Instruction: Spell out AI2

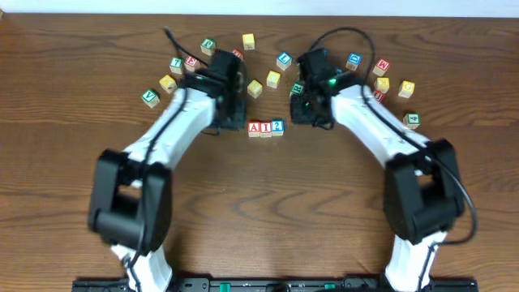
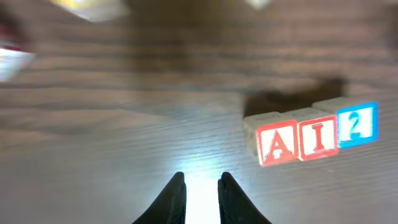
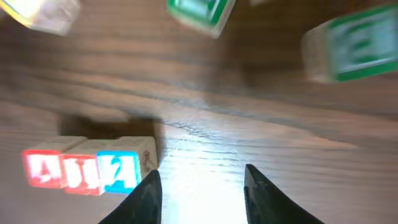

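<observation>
Three wooden cubes stand side by side in a row at the table's middle: the red A (image 1: 255, 128), the red I (image 1: 266, 128) and the blue 2 (image 1: 277, 126). My left gripper (image 1: 235, 123) hangs just left of the row, slightly open and empty (image 2: 201, 183); its view shows the A (image 2: 273, 144), I (image 2: 318, 139) and 2 (image 2: 356, 124) to the right. My right gripper (image 1: 302, 115) is just right of the row, open with nothing between its fingers (image 3: 202, 173). The 2 (image 3: 118, 171) sits beside its left finger, apart from it.
Several other letter cubes lie scattered behind the row: yellow ones (image 1: 255, 88) (image 1: 273, 79), a green one (image 1: 150, 98) at the left, a blue one (image 1: 284, 60), and more at the right near a green cube (image 1: 412, 120). Two green cubes (image 3: 351, 43) lie beyond the right gripper.
</observation>
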`<action>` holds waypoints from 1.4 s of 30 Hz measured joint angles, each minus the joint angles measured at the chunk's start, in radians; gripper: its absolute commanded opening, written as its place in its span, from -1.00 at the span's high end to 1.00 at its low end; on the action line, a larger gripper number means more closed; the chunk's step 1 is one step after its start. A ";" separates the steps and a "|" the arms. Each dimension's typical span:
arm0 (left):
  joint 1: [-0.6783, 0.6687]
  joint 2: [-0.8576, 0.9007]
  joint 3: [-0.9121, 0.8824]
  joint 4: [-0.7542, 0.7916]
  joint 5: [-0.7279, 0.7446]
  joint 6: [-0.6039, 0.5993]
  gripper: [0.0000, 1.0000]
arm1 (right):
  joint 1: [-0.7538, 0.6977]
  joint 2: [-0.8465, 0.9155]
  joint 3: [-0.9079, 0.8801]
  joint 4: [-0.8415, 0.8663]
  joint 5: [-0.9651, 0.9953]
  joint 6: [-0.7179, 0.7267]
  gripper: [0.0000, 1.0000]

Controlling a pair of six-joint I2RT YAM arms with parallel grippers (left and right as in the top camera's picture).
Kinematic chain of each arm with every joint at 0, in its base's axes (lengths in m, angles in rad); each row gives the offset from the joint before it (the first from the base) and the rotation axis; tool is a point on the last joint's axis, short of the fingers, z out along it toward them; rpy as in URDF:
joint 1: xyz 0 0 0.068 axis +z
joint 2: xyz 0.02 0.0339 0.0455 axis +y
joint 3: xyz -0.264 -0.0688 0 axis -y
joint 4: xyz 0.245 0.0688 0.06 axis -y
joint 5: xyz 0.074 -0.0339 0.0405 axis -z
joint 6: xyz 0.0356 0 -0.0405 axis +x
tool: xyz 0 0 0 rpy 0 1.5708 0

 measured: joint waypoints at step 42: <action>0.311 -0.629 0.010 -0.167 -0.001 0.018 -0.96 | -0.220 -0.717 -0.001 -0.226 0.016 -0.133 -0.98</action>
